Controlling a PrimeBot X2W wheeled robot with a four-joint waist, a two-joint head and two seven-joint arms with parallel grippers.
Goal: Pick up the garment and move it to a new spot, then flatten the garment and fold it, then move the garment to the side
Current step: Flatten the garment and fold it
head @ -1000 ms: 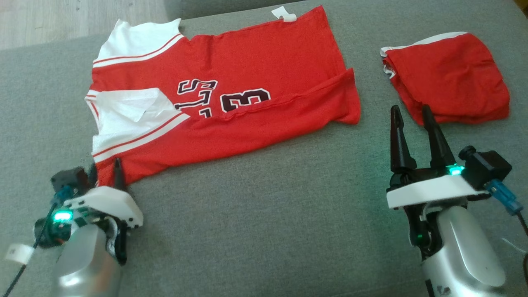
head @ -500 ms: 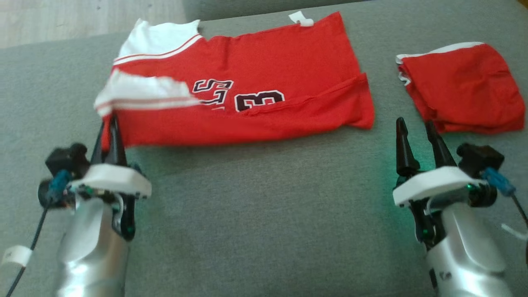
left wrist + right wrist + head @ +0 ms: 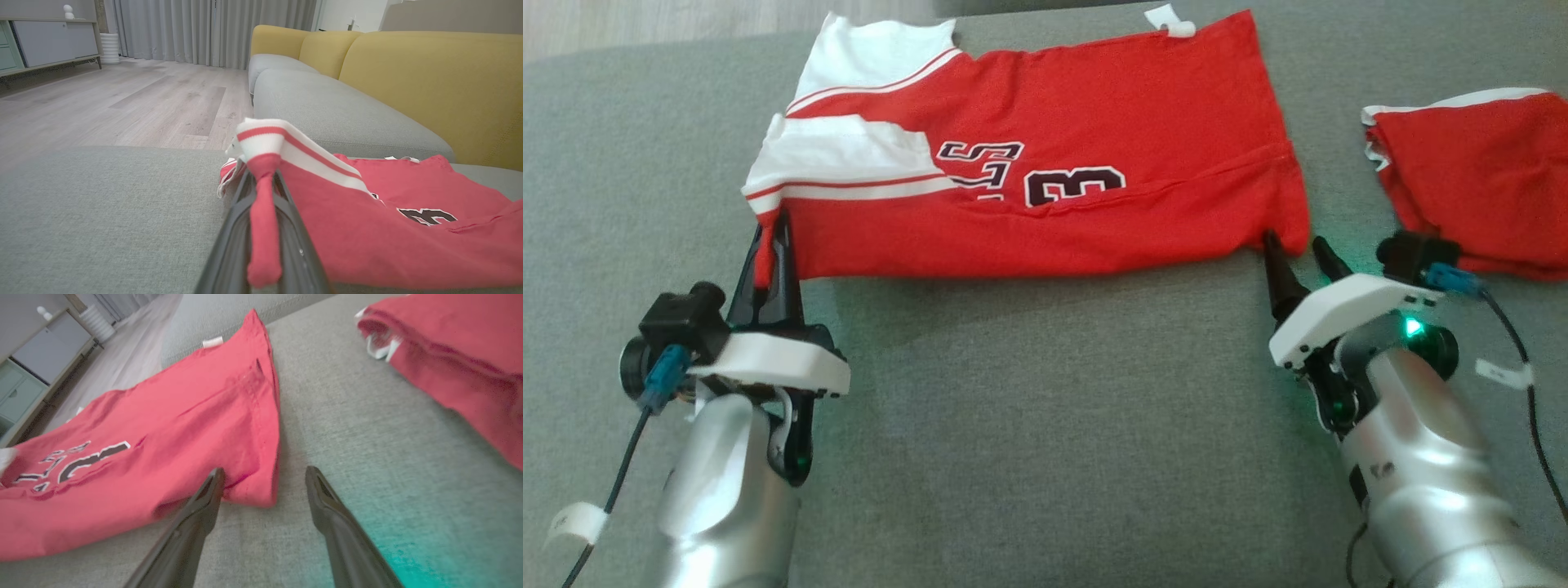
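Note:
The garment (image 3: 1054, 114) is a red jersey with white sleeves and dark lettering, spread across the grey sofa seat (image 3: 1045, 425). My left gripper (image 3: 770, 229) is shut on the garment's near left corner, which stands lifted off the seat. In the left wrist view a red fold of the garment (image 3: 388, 228) is pinched between the fingers of the left gripper (image 3: 263, 175). My right gripper (image 3: 1293, 241) is open at the garment's near right corner. In the right wrist view that corner of the garment (image 3: 184, 428) lies between the tips of the right gripper (image 3: 264, 471), unpinched.
A second red piece of clothing (image 3: 1478, 180) lies bunched at the right, close to my right gripper, also seen as the red bundle (image 3: 449, 355). Yellow backrests (image 3: 429, 81) rise behind the seat. Wooden floor (image 3: 102, 106) and a cabinet (image 3: 41, 41) lie beyond the seat's left end.
My left gripper has shut on the garment's near left corner and raised it. My right gripper has moved in to the near right corner. The head camera has shifted too.

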